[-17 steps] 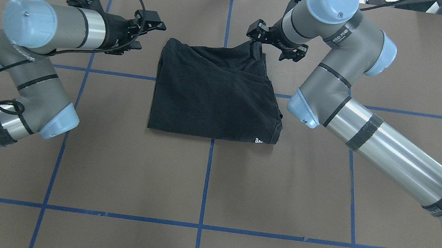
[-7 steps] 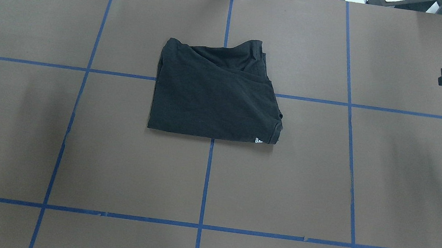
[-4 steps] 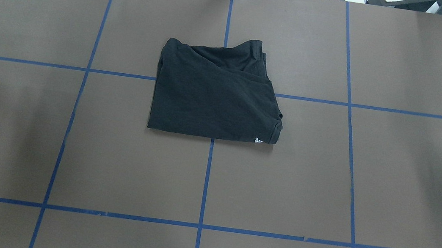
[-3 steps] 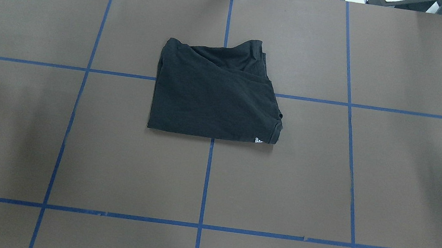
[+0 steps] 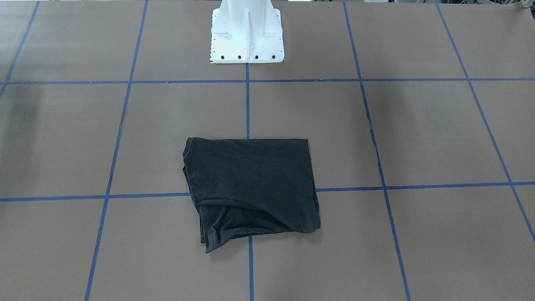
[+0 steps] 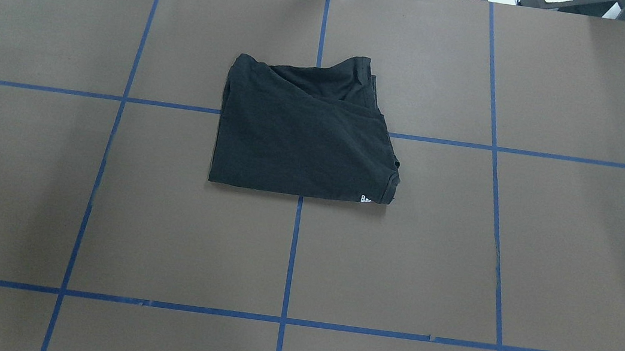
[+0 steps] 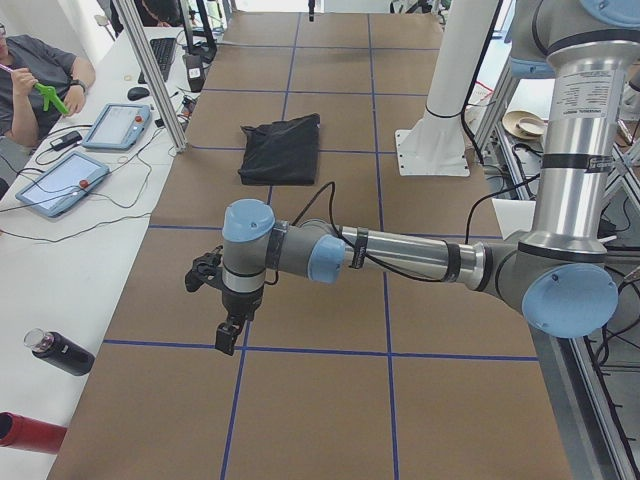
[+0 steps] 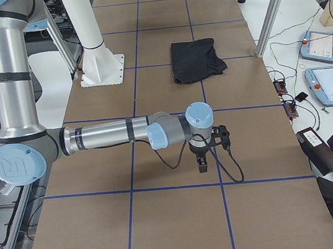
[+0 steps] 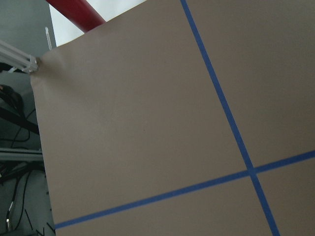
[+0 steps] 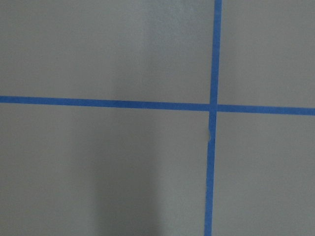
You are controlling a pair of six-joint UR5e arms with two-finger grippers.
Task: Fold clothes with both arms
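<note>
The black T-shirt (image 6: 305, 138) lies folded into a rough rectangle at the table's middle, plain black side up, with a small white mark at its near right corner. It also shows in the front view (image 5: 250, 188) and both side views (image 7: 282, 150) (image 8: 194, 59). Nothing touches it. My left gripper (image 7: 228, 340) hangs low over the table far off to the shirt's left, and I cannot tell whether it is open or shut. My right gripper (image 8: 202, 168) hangs low far off to the right, state likewise unclear. Both wrist views show brown paper and blue tape, the left one also the table's edge and things beyond it.
Blue tape lines (image 6: 291, 257) grid the brown table cover. The white pedestal base (image 5: 246, 33) stands at the robot's side. A side table holds tablets (image 7: 60, 180) and bottles (image 7: 60, 352), with a seated person (image 7: 35, 80) there. More tablets (image 8: 330, 84) lie at the other end.
Both arms have pulled away from the shirt to the table's two ends and left the overhead view; the right gripper slipped out last at the right edge. The shirt has not moved.
</note>
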